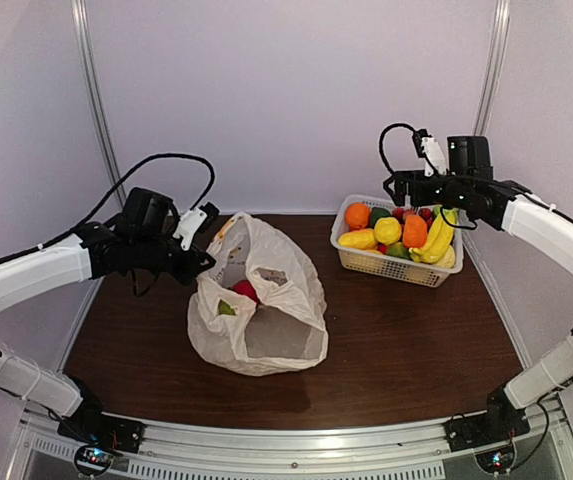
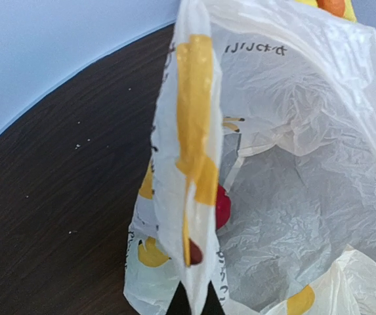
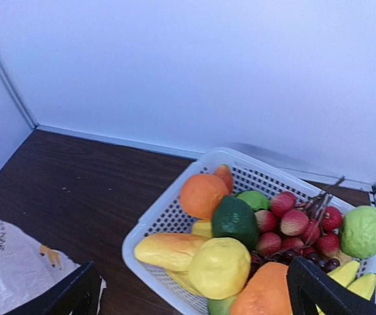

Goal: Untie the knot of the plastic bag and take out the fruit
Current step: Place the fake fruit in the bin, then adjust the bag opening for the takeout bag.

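Note:
The plastic bag [image 1: 266,300] lies left of centre on the dark table, its mouth wide open; the knot is out of view. Inside it show a red fruit [image 1: 245,290] and a light green one [image 1: 226,308]. My left gripper [image 1: 206,262] is shut on a raised fold of the bag's left rim. In the left wrist view the gripper [image 2: 194,303] pinches that strip of the bag [image 2: 194,164], with the red fruit [image 2: 223,207] behind it. My right gripper [image 1: 406,190] hovers open over the basket. In the right wrist view the gripper [image 3: 197,292] holds nothing.
A white lattice basket [image 1: 391,265] stands at the back right, full of fruit: an orange, a lemon, a mango, bananas, red berries. In the right wrist view the basket rim [image 3: 135,239] lies between my fingers and a corner of the bag [image 3: 10,269] shows at lower left. Walls close in behind.

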Tool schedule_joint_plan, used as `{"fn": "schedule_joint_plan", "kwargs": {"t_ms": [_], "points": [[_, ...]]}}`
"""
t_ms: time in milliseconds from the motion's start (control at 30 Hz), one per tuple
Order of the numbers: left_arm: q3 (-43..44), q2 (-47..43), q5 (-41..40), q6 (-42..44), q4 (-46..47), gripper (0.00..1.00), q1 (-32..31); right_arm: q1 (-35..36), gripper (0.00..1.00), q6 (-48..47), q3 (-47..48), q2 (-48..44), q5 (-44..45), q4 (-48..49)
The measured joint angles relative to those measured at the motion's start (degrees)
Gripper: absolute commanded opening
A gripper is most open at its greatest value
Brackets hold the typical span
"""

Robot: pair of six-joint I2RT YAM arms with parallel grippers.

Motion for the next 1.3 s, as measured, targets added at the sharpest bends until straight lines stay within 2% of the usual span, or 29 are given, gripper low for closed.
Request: {"fn": "schedule_joint_plan", "kwargs": {"t_ms": [200, 433, 533, 700, 767, 833, 967, 1100, 1300], "points": [[-0.02, -0.57, 5.18, 0.79, 1.31, 0.00, -0.17, 11.61, 1.00, -1.88, -4.24, -8.24, -6.97, 0.63], [-0.11, -0.70, 6.54, 1.03, 1.44, 0.01, -0.98, 27.08, 1.00, 0.02, -9.99, -11.08, -9.11, 3.63], [-0.13, -0.83, 5.99, 1.09, 1.46, 0.18, -1.27, 32.63, 1.00, 1.07, -11.47, -10.51, -8.17, 3.91], [-0.13, -1.79, 2.45, -0.74, 1.18, 0.72, -1.53, 39.28, 0.99, 2.16, -11.50, -8.11, -3.89, 4.50], [-0.50, -3.08, 1.11, -2.71, 1.46, 0.86, -1.53, 41.22, 0.99, 2.64, -11.50, -7.23, -2.10, 4.57], [-2.60, -6.40, -0.37, -5.99, 2.62, 0.96, -1.53, 43.19, 0.98, 3.02, -11.50, -6.19, 0.26, 4.59], [-7.23, -14.51, -1.25, -13.46, 3.58, 0.98, -1.53, 47.19, 0.92, 3.13, -11.50, -3.67, 5.22, 4.35], [-10.71, -19.78, -0.74, -21.77, 4.20, 0.98, -2.05, 50.01, 0.79, 3.30, -11.45, -0.87, 11.21, 3.21], [-17.00, -20.79, -0.33, -30.80, 4.66, 0.98, -5.88, 51.65, 0.77, 4.48, -11.93, 0.87, 16.90, 2.29]]}}
